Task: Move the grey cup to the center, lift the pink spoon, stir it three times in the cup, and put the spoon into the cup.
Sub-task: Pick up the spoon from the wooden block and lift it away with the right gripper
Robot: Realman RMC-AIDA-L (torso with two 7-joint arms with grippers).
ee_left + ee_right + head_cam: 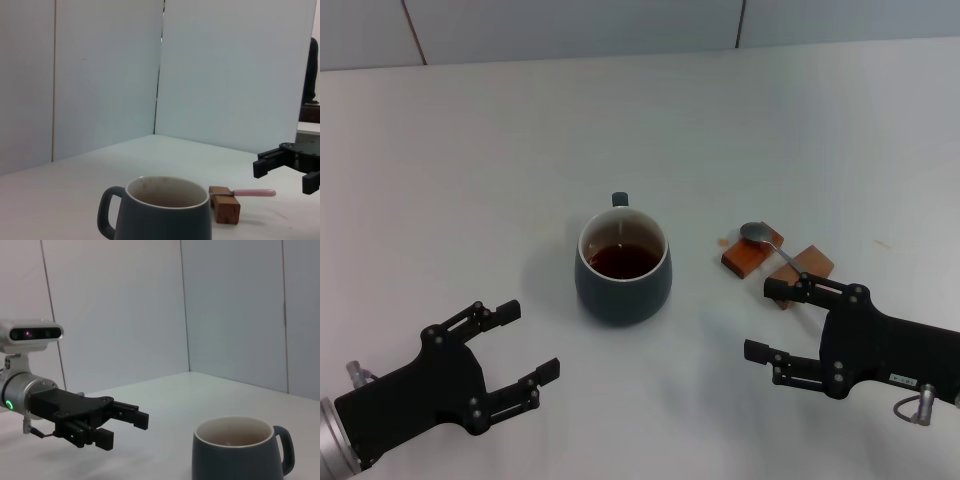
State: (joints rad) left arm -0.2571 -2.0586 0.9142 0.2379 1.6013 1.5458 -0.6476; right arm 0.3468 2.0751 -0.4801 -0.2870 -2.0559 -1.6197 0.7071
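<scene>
Coffee-dark liquid sits in the grey cup (623,266), which stands about mid-table between the two arms with its small handle turned away from the robot, so the first step, getting the cup to the centre, looks to me already done. What remains is everything with the pink spoon (772,246): it lies across two wooden blocks (778,262) to the right of the cup, silver bowl toward the cup and handle running back under the right gripper (772,320), untouched as far as I can see. That right gripper hovers low just beside the blocks, fingers spread wide with nothing between them, its upper finger right over the handle's end; it seems placed for a pickup, though not yet closed. The left gripper (525,343) waits near the front left of the table, well apart from the cup, also spread open and carrying nothing. So by my reckoning the lift, the three stirs and dropping the spoon into the cup are all still ahead.
</scene>
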